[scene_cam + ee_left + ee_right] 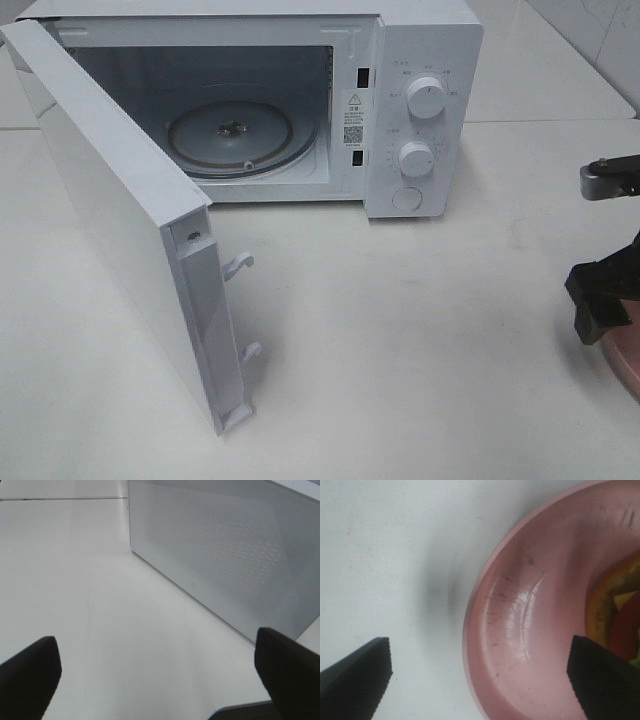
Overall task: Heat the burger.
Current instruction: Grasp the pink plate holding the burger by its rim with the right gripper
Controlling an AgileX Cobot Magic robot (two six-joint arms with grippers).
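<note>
Microwave door (110,230) open, turntable (240,135) bare. Burger (620,615) on pink plate (520,645), not yet loaded. Left jaws, right jaws spread wide, empty.

Right gripper (479,645) hovers with jaws spread wide, straddling the rim. One dark finger (355,680) hangs over the white table (395,545), the other over the scuffed pink plate (530,630). At the frame's edge the burger (615,615) peeks in, sitting on that plate.

1. The left arm's black two-fingered gripper (157,660) stands with its jaws spread wide, low over the table (100,605).
2. The right arm's black two-fingered gripper (600,300) hangs at the table's right edge, jaws wide apart.
</note>
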